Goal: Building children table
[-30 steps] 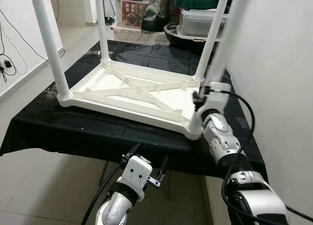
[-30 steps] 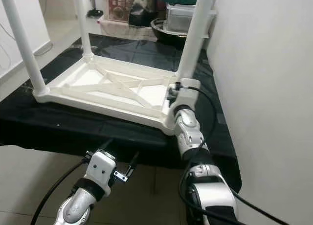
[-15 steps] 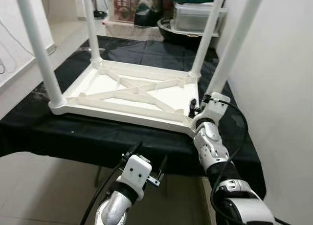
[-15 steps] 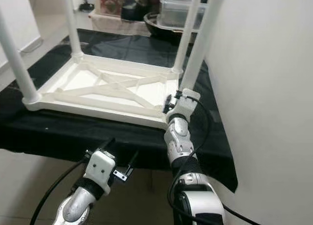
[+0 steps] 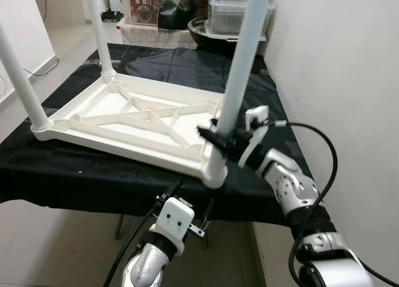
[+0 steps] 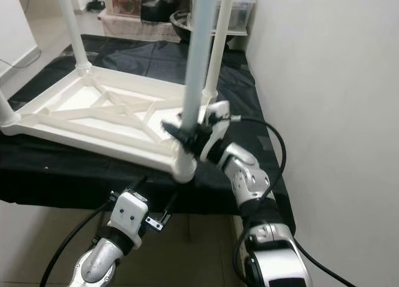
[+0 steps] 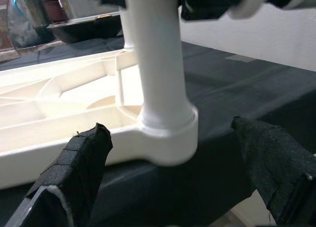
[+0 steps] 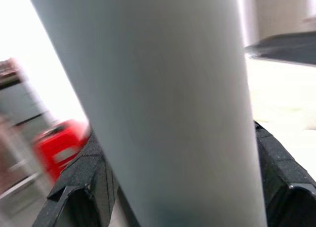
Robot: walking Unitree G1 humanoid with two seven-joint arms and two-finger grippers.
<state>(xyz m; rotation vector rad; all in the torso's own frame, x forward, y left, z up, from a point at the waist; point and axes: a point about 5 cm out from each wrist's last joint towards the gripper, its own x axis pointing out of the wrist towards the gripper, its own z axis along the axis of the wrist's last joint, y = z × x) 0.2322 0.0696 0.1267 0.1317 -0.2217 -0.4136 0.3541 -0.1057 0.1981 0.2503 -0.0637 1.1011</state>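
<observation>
A white plastic children's table (image 5: 124,118) lies upside down on a black-covered table (image 5: 93,175). Its near right leg (image 5: 240,62) stands in the corner socket (image 5: 214,171). My right gripper (image 5: 219,137) reaches in from the right and is shut on this leg just above the socket; in the right wrist view the leg (image 8: 168,103) sits between the black fingers (image 8: 84,182). My left gripper (image 5: 190,199) is held open in front of the table's front edge, and its wrist view looks across at the socket (image 7: 165,133). Other legs (image 5: 19,75) stand upright.
A white wall (image 5: 336,62) runs close along the right side. Storage boxes and a dark bowl (image 5: 234,15) stand behind the black table. Tiled floor (image 5: 50,237) lies in front and to the left.
The camera has swung, shifting the scene left. My right gripper has come round from the corner's base to clasp the near right leg from the side. The left arm has stayed put.
</observation>
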